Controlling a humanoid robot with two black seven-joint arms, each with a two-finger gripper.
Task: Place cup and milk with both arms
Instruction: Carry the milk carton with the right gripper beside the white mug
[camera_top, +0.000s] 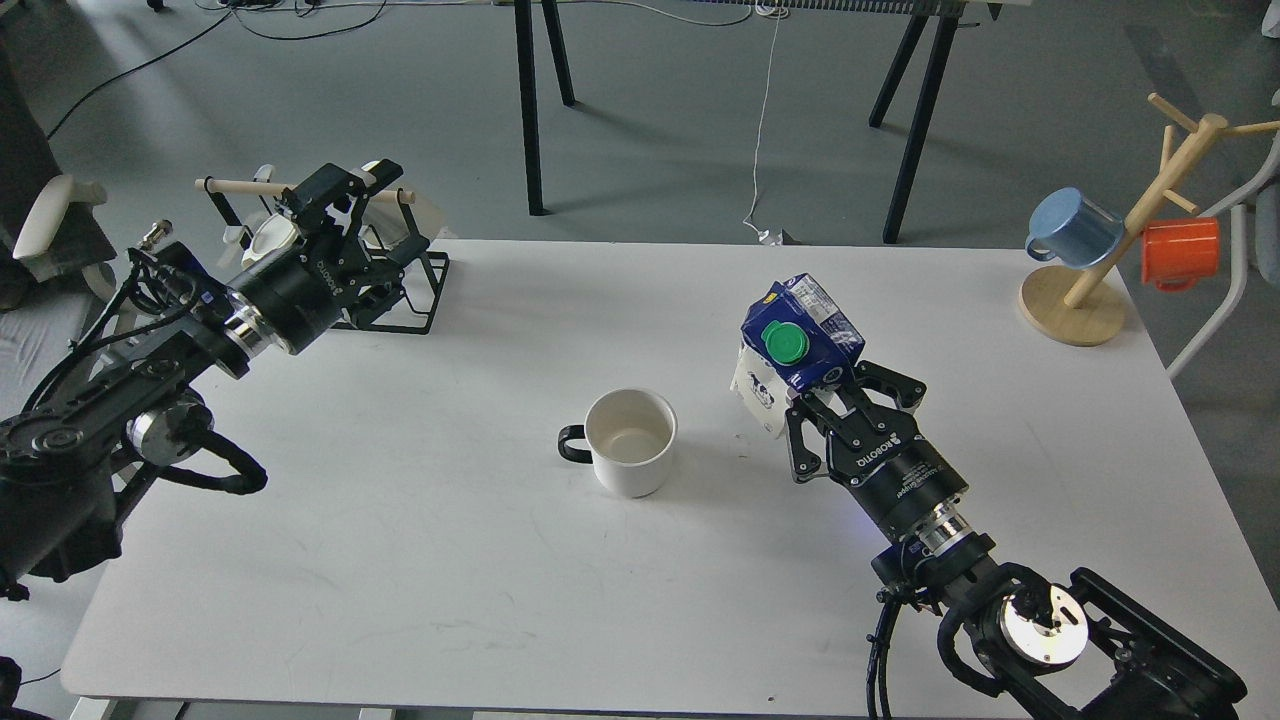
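The cream-white cup (630, 441) with a black loop handle on its left stands upright and empty at the middle of the white table (500, 600). My right gripper (838, 395) is shut on the blue-and-white milk carton (795, 350) with a green cap and holds it tilted, above the table, just right of the cup. My left gripper (350, 225) is at the far left, over a black wire rack (395, 300), well away from the cup; its fingers look spread and hold nothing.
The black wire rack with a wooden bar holds white mugs (272, 235) at the table's back left. A wooden mug tree (1120, 240) with a blue mug (1072, 226) and an orange mug (1182, 250) stands at the back right. Table legs and cables lie beyond the far edge.
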